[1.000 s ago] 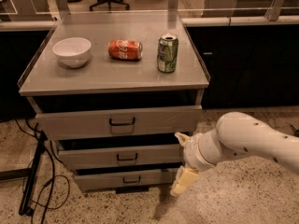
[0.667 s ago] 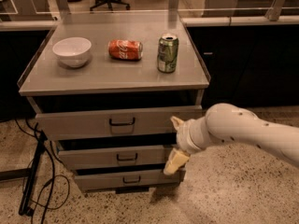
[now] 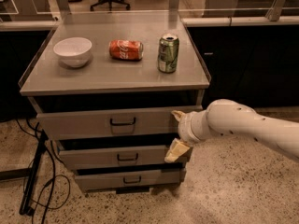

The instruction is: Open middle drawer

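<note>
The middle drawer [image 3: 93, 157] is a grey metal front with a small black loop handle [image 3: 127, 157], set between the taller top drawer [image 3: 84, 123] and the smaller bottom drawer [image 3: 107, 179]. All three fronts stand out a little from the cabinet, with dark gaps above them. My gripper [image 3: 175, 133] is at the right end of the drawer fronts, open and empty. One cream fingertip [image 3: 177, 115] is by the top drawer's right end and the other [image 3: 173, 151] is over the middle drawer's right end. It is well right of the handle.
On the cabinet top [image 3: 93, 78] stand a white bowl [image 3: 73, 51], a red can lying on its side [image 3: 126, 50] and an upright green can [image 3: 167, 53]. Black cables [image 3: 37, 171] trail on the floor to the left. A dark counter [image 3: 252, 59] runs behind on the right.
My arm has moved left and toward the cabinet, bringing the gripper from in front and right of the drawers to their right end.
</note>
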{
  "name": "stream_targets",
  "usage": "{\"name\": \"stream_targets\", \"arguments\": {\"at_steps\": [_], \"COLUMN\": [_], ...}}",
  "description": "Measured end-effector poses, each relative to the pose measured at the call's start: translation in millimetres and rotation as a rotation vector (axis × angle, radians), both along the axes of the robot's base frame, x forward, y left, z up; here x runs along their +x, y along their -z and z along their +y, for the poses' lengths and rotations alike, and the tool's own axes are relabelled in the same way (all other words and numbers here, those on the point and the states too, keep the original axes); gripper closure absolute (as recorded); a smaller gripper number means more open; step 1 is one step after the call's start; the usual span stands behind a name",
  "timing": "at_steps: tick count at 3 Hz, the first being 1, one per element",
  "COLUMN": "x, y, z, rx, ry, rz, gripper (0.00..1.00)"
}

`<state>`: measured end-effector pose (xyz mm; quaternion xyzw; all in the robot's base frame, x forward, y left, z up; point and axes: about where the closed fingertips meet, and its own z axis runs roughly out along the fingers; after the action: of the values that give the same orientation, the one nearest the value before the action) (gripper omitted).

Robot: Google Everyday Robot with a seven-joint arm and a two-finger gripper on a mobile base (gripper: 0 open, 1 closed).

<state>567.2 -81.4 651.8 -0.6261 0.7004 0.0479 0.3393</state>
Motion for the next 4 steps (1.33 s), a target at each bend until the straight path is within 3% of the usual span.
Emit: {"name": "stream_targets", "arguments": {"at_steps": [1,2,3,4], "x": [-26.0,-86.7,-136.2,-142.5], "y": [5.4,37.4,67.2,66.8], "z": [-3.6,8.7,4.2,-26.0], "rx": [0.009,0.064,0.115,0.090], "ry": [-0.035,-0.121,-0.182,-0.150], "rz": [-0.028,-0.037,-0.057,-0.095], "gripper": [0.00,0.00,0.00,0.00]}}
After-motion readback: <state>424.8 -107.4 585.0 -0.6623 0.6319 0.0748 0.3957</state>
